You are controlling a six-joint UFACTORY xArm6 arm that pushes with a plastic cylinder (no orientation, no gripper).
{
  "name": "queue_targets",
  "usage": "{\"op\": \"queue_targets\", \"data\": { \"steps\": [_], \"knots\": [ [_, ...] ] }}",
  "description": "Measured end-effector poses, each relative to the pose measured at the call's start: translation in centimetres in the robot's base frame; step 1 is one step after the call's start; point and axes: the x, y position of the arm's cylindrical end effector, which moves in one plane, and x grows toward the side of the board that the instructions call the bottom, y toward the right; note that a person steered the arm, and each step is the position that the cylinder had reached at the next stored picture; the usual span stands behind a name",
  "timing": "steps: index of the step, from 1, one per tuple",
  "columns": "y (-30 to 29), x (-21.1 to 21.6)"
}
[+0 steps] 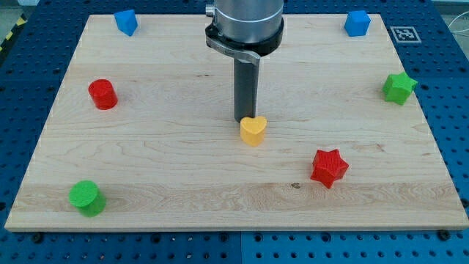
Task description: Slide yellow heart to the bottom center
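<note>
The yellow heart (253, 131) lies on the wooden board (168, 169) a little right of its middle. My tip (244, 119) stands just above the heart in the view, at its upper left edge, touching or nearly touching it. The dark rod rises from there to the grey arm body at the view's top.
A red star (327, 167) lies at the lower right, a green star (398, 88) at the right edge. A red cylinder (102, 94) is at the left, a green cylinder (86, 197) at the lower left. Blue blocks sit at the top left (126, 21) and top right (357, 23).
</note>
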Motion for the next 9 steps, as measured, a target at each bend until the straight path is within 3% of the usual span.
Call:
{"op": "queue_targets", "data": {
  "steps": [3, 6, 9],
  "knots": [
    [3.5, 0.9],
    [2.7, 4.5],
    [0.3, 4.8]
  ]
}}
